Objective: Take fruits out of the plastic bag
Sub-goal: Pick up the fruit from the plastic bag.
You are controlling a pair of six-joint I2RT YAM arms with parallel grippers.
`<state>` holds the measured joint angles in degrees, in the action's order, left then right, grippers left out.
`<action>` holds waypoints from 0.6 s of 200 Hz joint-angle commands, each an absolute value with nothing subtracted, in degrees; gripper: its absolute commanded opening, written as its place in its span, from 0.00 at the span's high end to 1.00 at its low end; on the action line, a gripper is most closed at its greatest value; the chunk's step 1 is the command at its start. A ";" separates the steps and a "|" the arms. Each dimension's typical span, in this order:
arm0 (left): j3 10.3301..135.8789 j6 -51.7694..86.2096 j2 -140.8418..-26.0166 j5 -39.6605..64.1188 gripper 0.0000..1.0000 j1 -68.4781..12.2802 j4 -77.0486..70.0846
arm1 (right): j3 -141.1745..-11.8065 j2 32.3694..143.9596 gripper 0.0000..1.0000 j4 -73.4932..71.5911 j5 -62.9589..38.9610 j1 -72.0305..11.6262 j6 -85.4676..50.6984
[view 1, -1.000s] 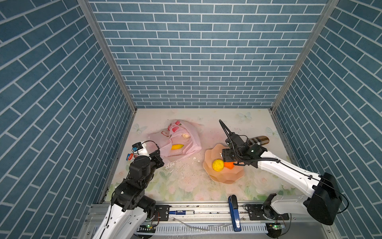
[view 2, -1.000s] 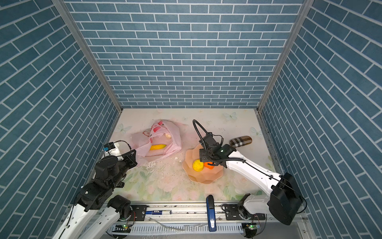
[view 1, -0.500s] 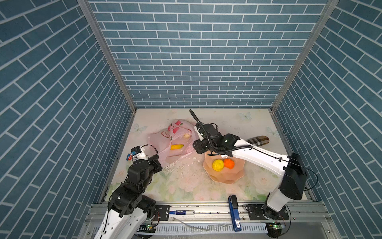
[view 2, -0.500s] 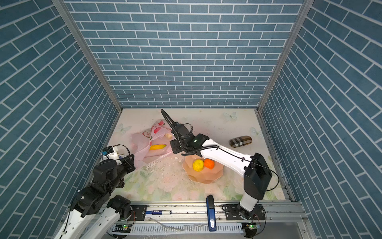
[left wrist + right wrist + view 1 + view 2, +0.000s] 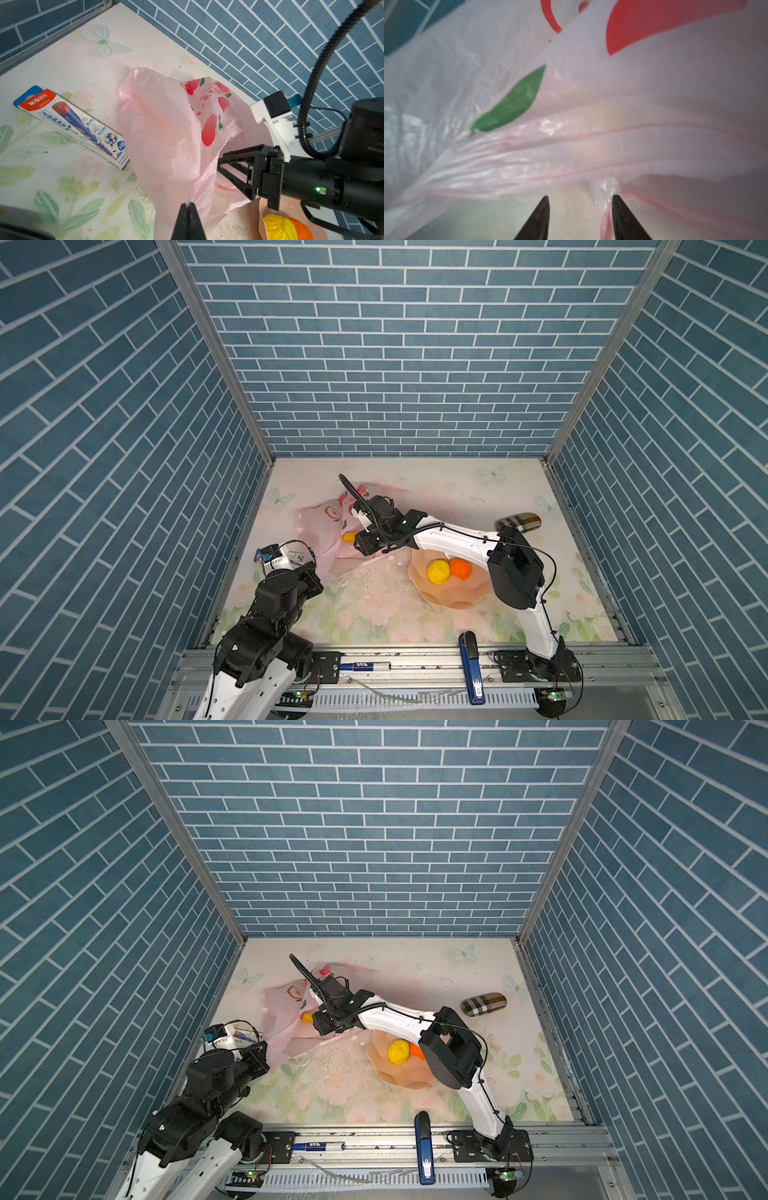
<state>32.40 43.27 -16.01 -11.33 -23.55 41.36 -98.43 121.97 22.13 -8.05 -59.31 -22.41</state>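
The plastic bag [image 5: 318, 526] lies crumpled on the left half of the flowered table [image 5: 374, 614], back toward the wall, and both arms meet at it. The left gripper [image 5: 188, 208] is closed tight, its two black tips pressed together on a fold of the bag's pink film at the near edge, so the film rises from the pinch. The right gripper [image 5: 581, 216] reaches into the bag's mouth from the bowl side; its jaws stand partly apart, surrounded by film (red and green print just ahead), and one fold lies against one finger [image 5: 623, 218]. What sits between the fingers is too blurred to tell, and no fruit shows in its grasp. In both top views a yellow end of the banana [image 5: 349, 536] pokes out just beside this gripper's body, inside the bag. The lemon [image 5: 438, 571] and the small orange [image 5: 460, 568] lie touching in the peach bowl [image 5: 453, 601], near the bag's open side. A pencil box [image 5: 70, 124] lies against the bag's left flank.
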 commanded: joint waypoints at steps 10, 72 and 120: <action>31.12 43.84 -15.80 -12.33 1.00 -23.47 40.75 | -98.32 122.81 0.51 22.99 -8.91 -59.19 -21.07; 30.77 44.39 -16.82 -11.20 1.00 -23.49 37.56 | -100.60 124.73 0.48 19.29 -2.45 -57.63 -22.09; 32.24 44.64 -18.04 -9.90 1.00 -23.49 35.08 | -105.70 129.18 0.46 17.29 4.40 -55.93 -21.43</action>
